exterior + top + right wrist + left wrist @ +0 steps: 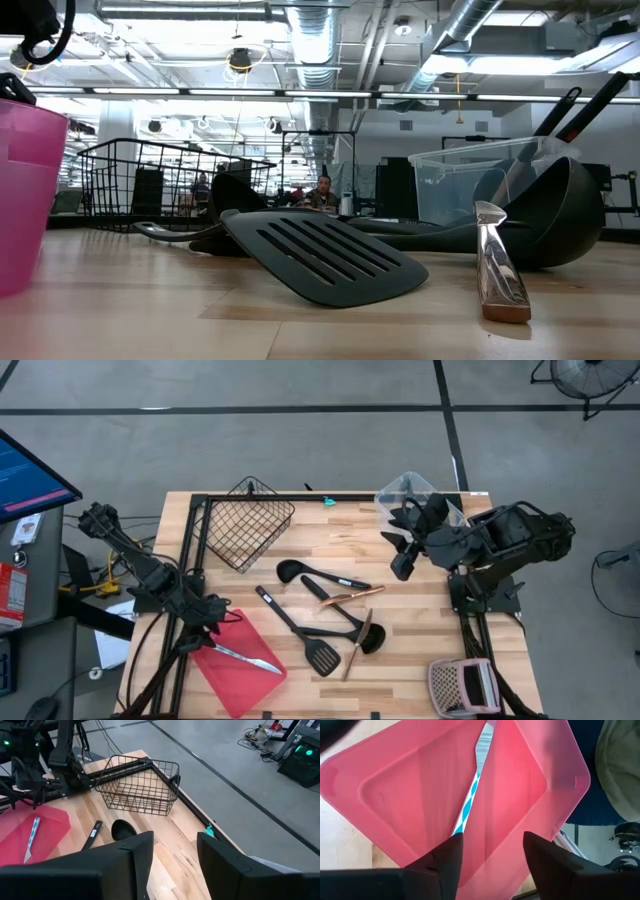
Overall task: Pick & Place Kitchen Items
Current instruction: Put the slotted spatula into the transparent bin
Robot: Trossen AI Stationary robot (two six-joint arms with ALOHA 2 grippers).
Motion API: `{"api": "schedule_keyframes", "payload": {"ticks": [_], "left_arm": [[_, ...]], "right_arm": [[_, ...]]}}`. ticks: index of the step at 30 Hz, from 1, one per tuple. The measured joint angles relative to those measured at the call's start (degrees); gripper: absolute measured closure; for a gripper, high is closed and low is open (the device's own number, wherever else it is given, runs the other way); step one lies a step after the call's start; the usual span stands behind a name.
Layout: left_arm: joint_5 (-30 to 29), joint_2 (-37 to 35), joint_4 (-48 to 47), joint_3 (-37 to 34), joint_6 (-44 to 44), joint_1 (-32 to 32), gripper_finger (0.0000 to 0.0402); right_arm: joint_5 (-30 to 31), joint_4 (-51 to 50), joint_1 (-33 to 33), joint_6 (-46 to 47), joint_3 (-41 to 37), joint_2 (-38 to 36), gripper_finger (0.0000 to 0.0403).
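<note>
while the left gripper [490, 851] hangs over the red tray [215, 665] at lower left of the high view, its fingers stand apart and grasp nothing; the knife [244, 657] lies flat in the tray below them. the right gripper [173, 847] waits at upper right of the high view over the table [420, 650], fingers parted and empty

risk: the tray sits near the table's lower left corner, so a nudge from the left fingers on withdrawal could tip or slide it and spill the knife. a low retreat could also catch the tray rim

knife axis: it runs diagonally in the high view, from upper left to lower right; which end is the blade, cannot tell. the remaining utensils [325, 615] lie crossed at frame centre, so lifting one may drag another
</note>
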Motion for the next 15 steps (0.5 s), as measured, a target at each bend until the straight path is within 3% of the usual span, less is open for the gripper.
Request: {"api": "schedule_keyframes", "payload": {"ticks": [15], "left_arm": [[1.4, -0.1, 6.2, 0.0, -3.1, 0.0, 0.0198]], "right_arm": [[-1.1, 0.0, 0.0, -0.2, 0.0, 0.0, 0.0235]]}}
